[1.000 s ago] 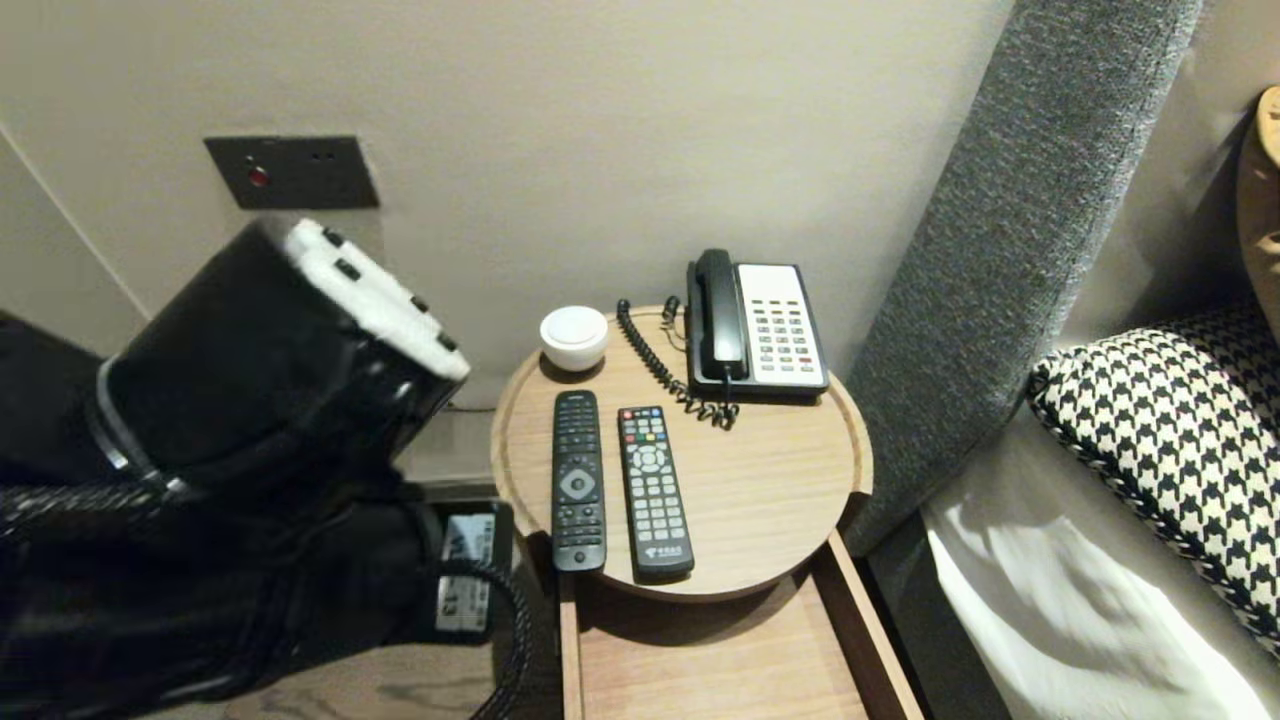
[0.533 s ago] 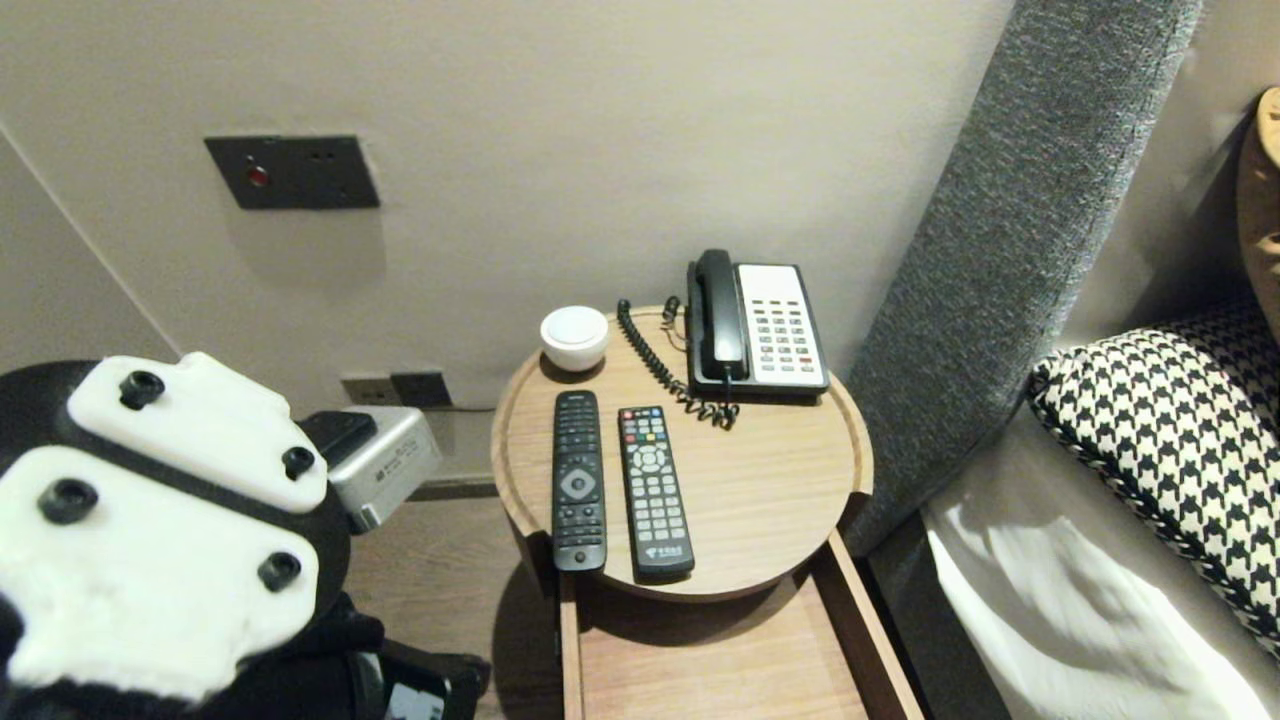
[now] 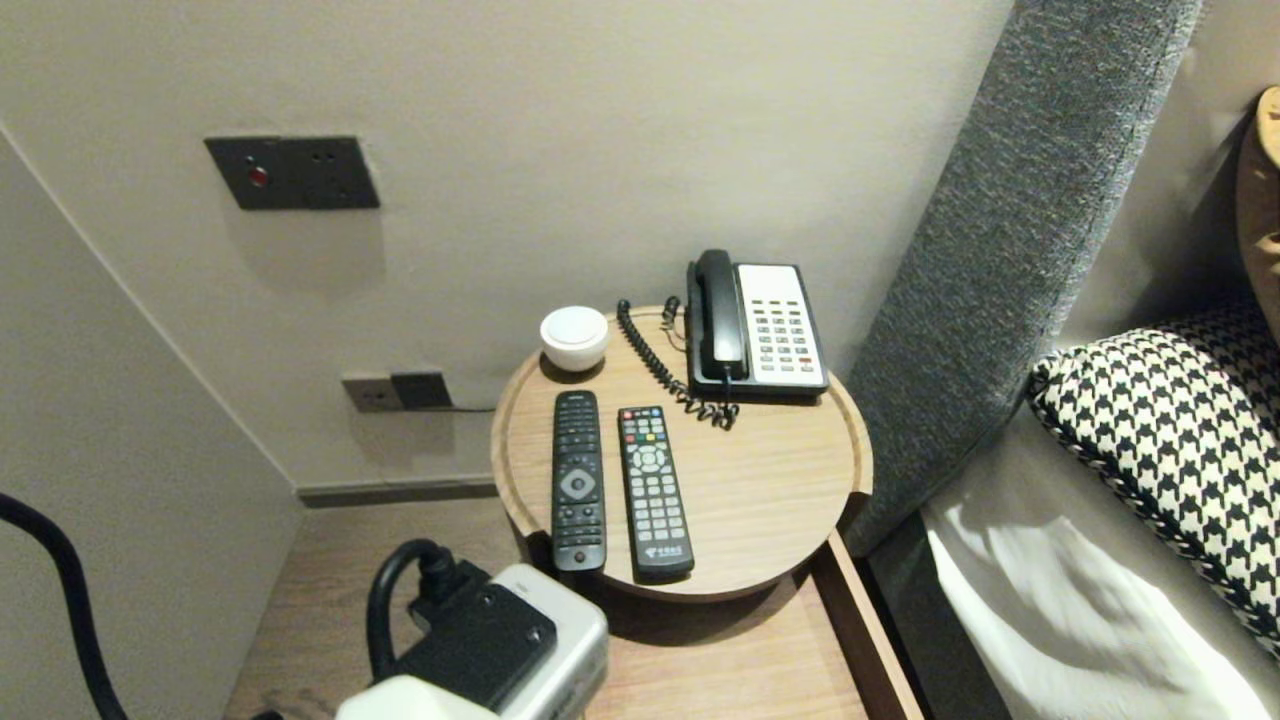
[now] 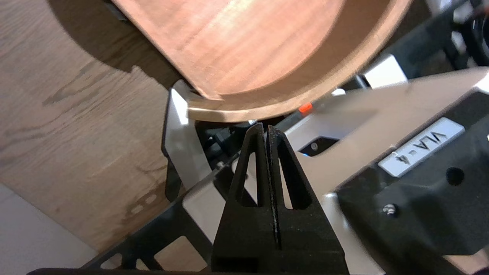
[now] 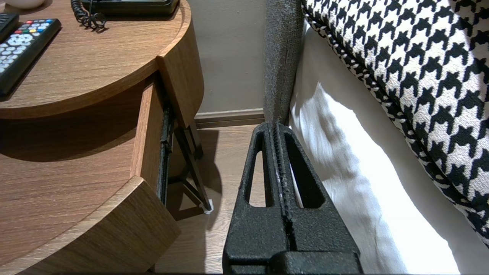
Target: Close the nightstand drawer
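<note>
A round wooden bedside table [image 3: 760, 490] carries two black remotes side by side, one [image 3: 578, 480] on the left and one with coloured buttons [image 3: 653, 490] to its right. Behind them are a corded phone [image 3: 760, 325] and a small white round dish [image 3: 574, 337]. Below the table an open drawer [image 3: 700, 650] juts forward. My left arm shows only its wrist housing [image 3: 490, 650] at the bottom edge. My left gripper [image 4: 266, 130] is shut and empty, low beside the drawer's curved wooden front [image 4: 267, 57]. My right gripper [image 5: 276, 126] is shut and empty, parked low between drawer [image 5: 149, 133] and bed.
A grey upholstered headboard [image 3: 1000, 250] and a houndstooth pillow [image 3: 1180, 430] on white bedding stand at the right. On the wall are a dark switch plate [image 3: 290, 172] and a socket [image 3: 395, 392]. A side wall closes the left. My own grey base [image 4: 382, 126] lies under the left gripper.
My left arm has swung down out of the left of the head view, uncovering the wall, socket and floor; only its wrist housing remains at the bottom edge. Nothing on the table moved.
</note>
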Tool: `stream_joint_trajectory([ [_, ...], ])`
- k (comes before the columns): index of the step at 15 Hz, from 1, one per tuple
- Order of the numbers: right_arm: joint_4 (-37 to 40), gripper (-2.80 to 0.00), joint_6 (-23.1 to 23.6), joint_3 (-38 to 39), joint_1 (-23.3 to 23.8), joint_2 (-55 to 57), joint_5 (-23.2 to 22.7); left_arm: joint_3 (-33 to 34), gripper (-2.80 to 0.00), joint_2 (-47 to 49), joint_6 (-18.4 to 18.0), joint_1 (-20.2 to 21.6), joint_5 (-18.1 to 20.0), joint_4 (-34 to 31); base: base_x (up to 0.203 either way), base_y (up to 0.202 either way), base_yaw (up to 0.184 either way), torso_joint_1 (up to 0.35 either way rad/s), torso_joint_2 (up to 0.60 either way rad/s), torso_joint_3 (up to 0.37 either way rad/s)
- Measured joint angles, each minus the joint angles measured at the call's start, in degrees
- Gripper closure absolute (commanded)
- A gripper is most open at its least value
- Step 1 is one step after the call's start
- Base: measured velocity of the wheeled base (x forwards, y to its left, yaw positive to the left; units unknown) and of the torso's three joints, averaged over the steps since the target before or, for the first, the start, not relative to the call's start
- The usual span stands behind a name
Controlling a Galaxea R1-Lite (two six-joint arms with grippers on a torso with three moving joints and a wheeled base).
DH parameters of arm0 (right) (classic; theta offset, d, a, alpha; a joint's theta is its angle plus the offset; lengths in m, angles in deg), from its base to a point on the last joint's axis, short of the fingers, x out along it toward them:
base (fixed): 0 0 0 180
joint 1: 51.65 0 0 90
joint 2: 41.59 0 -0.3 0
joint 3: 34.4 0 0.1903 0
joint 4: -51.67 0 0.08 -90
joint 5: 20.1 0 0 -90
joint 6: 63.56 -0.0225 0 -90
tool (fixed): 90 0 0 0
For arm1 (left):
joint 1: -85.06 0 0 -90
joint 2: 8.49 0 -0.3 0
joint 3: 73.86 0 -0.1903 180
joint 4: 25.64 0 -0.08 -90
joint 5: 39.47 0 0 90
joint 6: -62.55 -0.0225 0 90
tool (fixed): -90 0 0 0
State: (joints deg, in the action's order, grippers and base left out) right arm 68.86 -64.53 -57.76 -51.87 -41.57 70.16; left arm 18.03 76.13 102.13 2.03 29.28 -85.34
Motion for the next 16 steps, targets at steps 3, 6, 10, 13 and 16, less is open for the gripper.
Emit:
stream_joint_trajectory([
  [3,0.0,0.00,0.0,0.0,0.0,0.0,0.0,1.9,0.00,1.9,0.2,-1.3,0.0,0.8,0.000,0.000,0.000,0.000,0.00,0.000],
  [6,0.0,0.00,0.0,0.0,0.0,0.0,0.0,6.3,0.00,3.2,0.3,-0.9,-0.2,5.5,0.000,0.000,0.000,0.000,0.00,0.000],
  [10,0.0,0.00,0.0,0.0,0.0,0.0,0.0,8.0,0.00,6.0,0.0,2.9,0.1,9.1,0.000,0.000,0.000,0.000,0.00,0.000],
  [13,0.0,0.00,0.0,0.0,0.0,0.0,0.0,8.2,0.00,7.4,-0.1,6.0,0.8,10.4,0.000,0.000,0.000,0.000,0.00,0.000],
  [16,-0.2,0.00,0.0,0.0,0.0,0.0,0.0,8.5,0.00,7.8,-1.1,9.4,2.4,11.6,0.000,0.000,0.000,0.000,0.00,0.000],
])
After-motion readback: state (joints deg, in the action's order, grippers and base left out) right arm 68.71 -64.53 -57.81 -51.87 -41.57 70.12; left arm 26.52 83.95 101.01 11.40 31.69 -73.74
